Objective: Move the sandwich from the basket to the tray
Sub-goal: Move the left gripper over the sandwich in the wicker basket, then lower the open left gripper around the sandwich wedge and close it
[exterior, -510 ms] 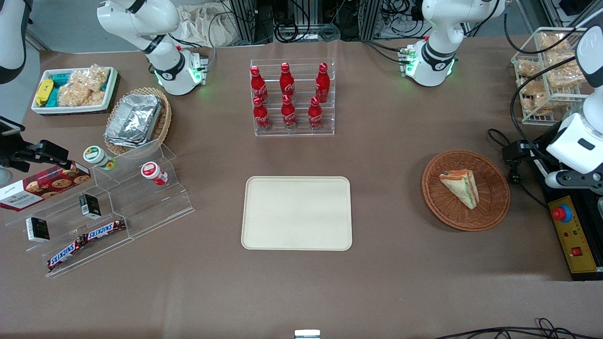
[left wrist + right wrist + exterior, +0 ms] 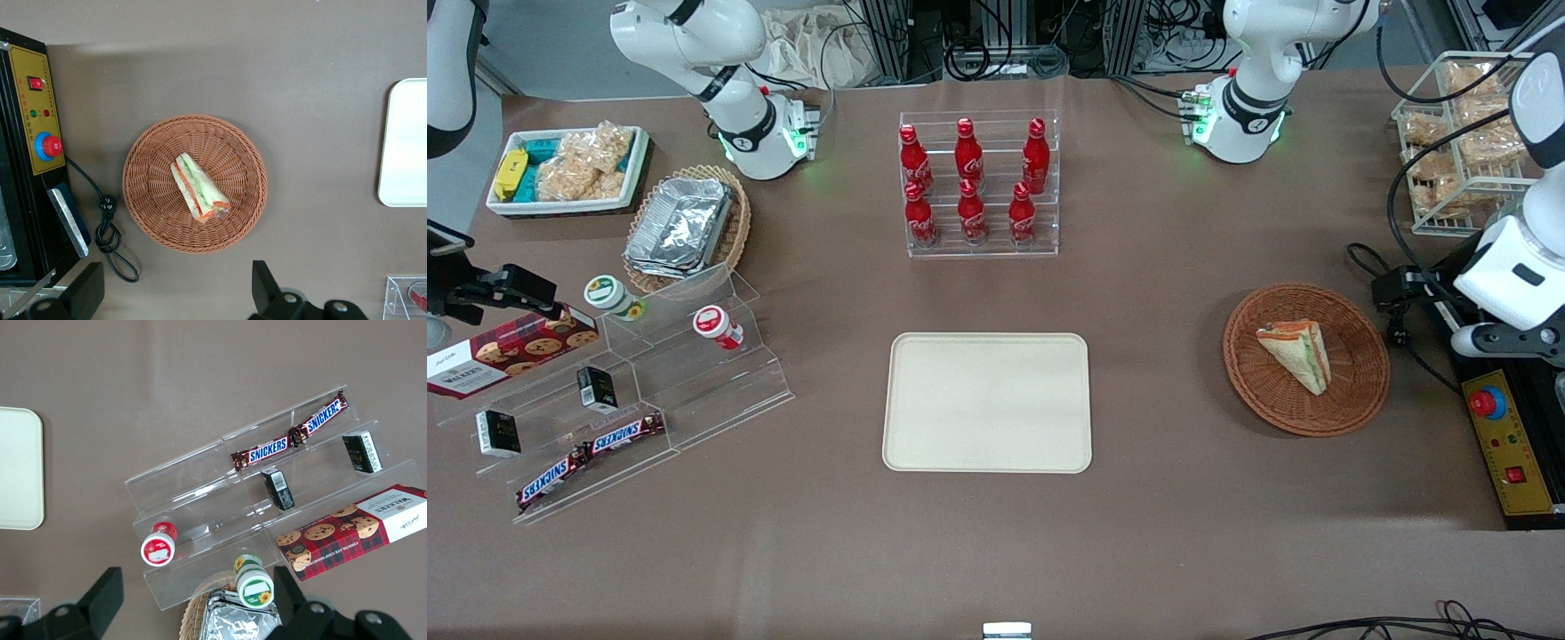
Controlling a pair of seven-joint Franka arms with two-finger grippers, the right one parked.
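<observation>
The sandwich (image 2: 1296,355) is a wrapped triangular wedge with orange, red and green layers. It lies in the round reddish-brown wicker basket (image 2: 1360,404) toward the working arm's end of the table. Both also show in the left wrist view, the sandwich (image 2: 199,187) in the basket (image 2: 150,213). The cream-beige tray (image 2: 987,402) lies flat at the table's middle and holds nothing; its edge shows in the left wrist view (image 2: 403,143). My left gripper (image 2: 177,293) is open and empty, high above the table just beside the basket's rim. Its fingers (image 2: 265,287) stand wide apart.
A black box with a red stop button (image 2: 1487,404) and cables (image 2: 1400,333) lie beside the basket at the table's end. A clear rack of red bottles (image 2: 971,187) stands farther from the front camera than the tray. A wire rack of bagged snacks (image 2: 1458,142) stands near the working arm's base.
The left arm has barely moved. The sandwich, the basket and the tray have not moved.
</observation>
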